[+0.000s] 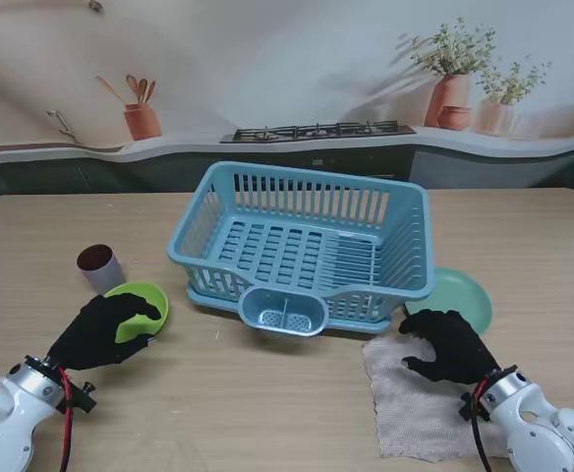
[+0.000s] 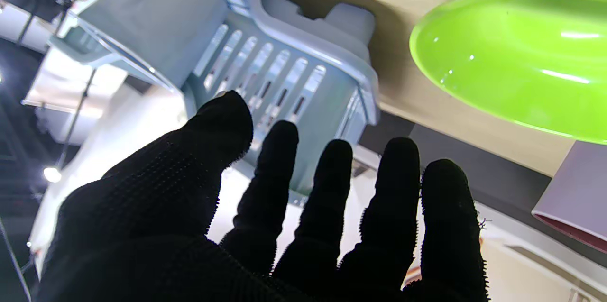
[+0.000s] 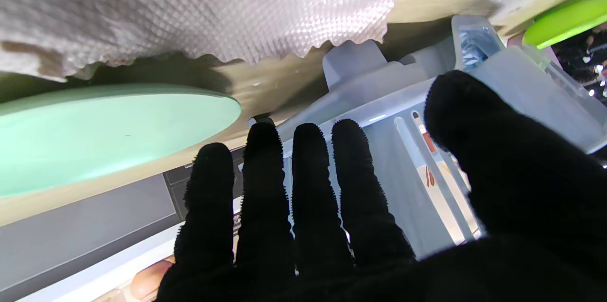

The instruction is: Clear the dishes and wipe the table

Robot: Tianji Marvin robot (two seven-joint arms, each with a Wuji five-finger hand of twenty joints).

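A lime-green bowl [image 1: 144, 300] [image 2: 512, 55] sits on the table left of the blue dish rack [image 1: 307, 246]. My left hand [image 1: 105, 329] [image 2: 284, 207] hovers over the bowl's near-left edge, open, with its fingers spread and nothing in them. Just beyond the bowl stands a mauve cup [image 1: 100, 267] [image 2: 578, 197]. To the right of the rack lies a mint-green plate [image 1: 464, 295] [image 3: 95, 136]. A pale waffle cloth [image 1: 415, 408] [image 3: 213, 8] lies flat, nearer to me than the plate. My right hand [image 1: 449, 346] [image 3: 355, 216] is open above the cloth's far edge, beside the plate.
The rack [image 2: 265, 69] [image 3: 403, 103] holds nothing and has a small cutlery cup [image 1: 283, 315] on its near side. The wooden table [image 1: 267, 413] ends at a dark counter edge behind the rack. A kitchen backdrop fills the far wall.
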